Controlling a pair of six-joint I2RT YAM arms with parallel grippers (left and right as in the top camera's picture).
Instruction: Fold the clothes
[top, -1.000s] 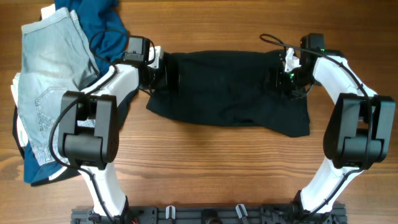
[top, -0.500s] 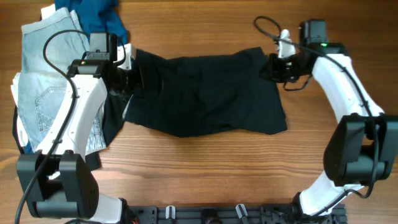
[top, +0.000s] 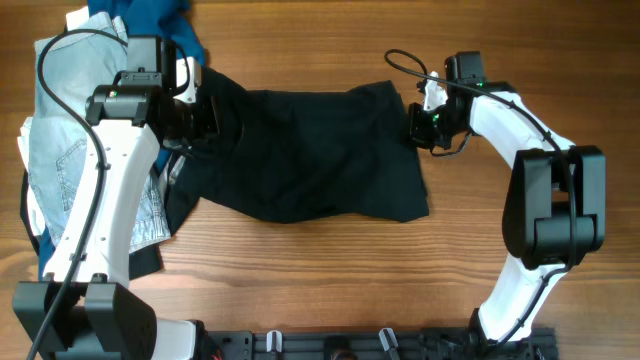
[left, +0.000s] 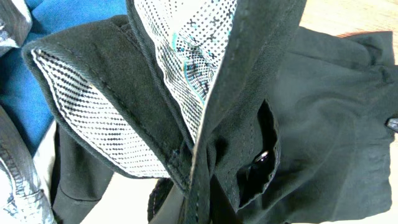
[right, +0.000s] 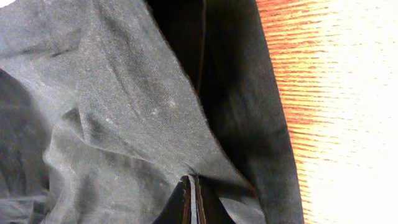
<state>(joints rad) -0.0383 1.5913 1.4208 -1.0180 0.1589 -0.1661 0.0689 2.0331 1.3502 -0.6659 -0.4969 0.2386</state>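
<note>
The black shorts (top: 310, 150) lie spread across the middle of the table, lifted and bunched at the left end only. My left gripper (top: 212, 120) is shut on their waistband at the left end. In the left wrist view the waistband's dotted grey lining (left: 186, 56) folds over above the gripper (left: 198, 208). My right gripper (top: 415, 125) is shut on the right edge of the shorts. The right wrist view shows a fold of black cloth (right: 124, 106) pinched between the closed gripper (right: 191, 202). Pale-blue jeans (top: 75, 110) and a blue top (top: 160, 20) lie at the far left.
The wooden table (top: 300, 280) is bare in front of the shorts and to the right of my right arm. The jeans pile reaches the left edge, partly under my left arm. A black cable (top: 405, 62) loops above the right wrist.
Both grippers have moved left, dragging the shorts with them toward the jeans. The right gripper has shut on the cloth's right edge, and the shorts are still about as wide as before.
</note>
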